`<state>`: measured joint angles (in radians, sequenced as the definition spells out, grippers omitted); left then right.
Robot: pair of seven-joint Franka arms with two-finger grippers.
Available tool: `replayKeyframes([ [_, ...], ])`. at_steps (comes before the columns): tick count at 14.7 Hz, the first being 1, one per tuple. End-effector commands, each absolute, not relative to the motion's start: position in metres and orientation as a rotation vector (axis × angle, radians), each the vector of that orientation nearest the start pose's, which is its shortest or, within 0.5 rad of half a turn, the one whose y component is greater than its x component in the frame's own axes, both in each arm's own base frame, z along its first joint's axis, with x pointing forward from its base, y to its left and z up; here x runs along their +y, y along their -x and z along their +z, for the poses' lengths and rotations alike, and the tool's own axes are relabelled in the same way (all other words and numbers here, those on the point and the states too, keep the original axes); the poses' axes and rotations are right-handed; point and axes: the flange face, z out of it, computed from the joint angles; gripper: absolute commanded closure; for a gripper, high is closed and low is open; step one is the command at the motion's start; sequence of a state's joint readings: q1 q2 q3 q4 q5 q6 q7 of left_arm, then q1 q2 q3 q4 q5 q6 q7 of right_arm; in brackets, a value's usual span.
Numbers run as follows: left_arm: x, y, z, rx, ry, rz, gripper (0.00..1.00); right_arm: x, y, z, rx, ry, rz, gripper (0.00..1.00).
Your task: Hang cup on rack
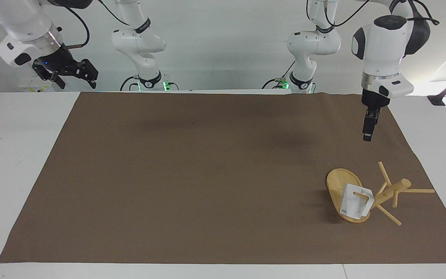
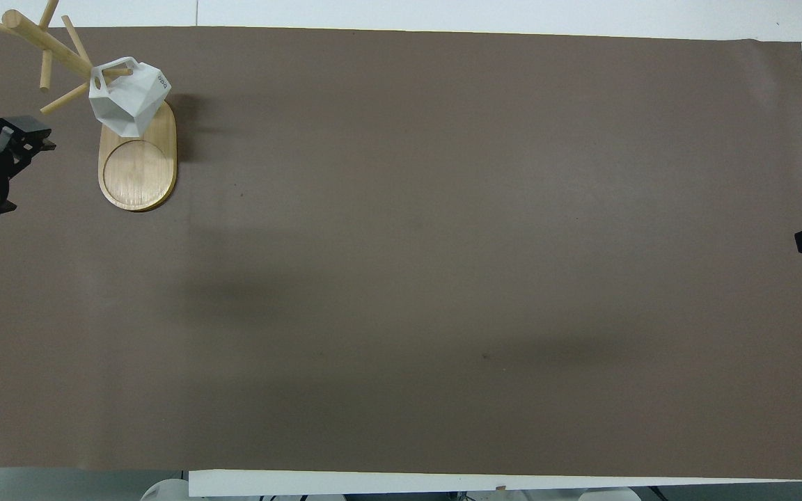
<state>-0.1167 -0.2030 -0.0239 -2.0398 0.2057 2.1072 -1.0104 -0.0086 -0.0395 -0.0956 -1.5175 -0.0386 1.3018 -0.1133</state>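
Cup, 1, on 1 rack; 2 empty grippers.

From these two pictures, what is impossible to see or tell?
- Overhead view: the rack has its top pegs cut off by the upper edge.
- Overhead view: the left gripper shows, but its arm is cut off by the side edge.
- Overhead view: the right gripper is missing altogether; only the facing view has it.
- Facing view: the cup hides the peg's root, so how deep its handle sits is unclear.
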Motion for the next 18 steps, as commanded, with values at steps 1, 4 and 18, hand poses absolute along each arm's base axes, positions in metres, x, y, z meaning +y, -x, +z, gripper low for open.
replayKeyframes([
  [1, -0.058, -0.525, 0.591, -0.92, 2.969, -0.307, 0.0, -0.06, -0.503, 0.649, 0.014, 3.149, 0.279, 0.0],
  [4, -0.044, -0.523, 0.614, -0.469, 3.055, -0.082, 0.0, -0.06, -0.503, 0.649, 0.014, 3.15, 0.279, 0.0],
  [18, -0.047, -0.534, 0.637, 0.216, 3.165, 0.193, 0.0, -0.061, -0.502, 0.649, 0.016, 3.149, 0.279, 0.0],
])
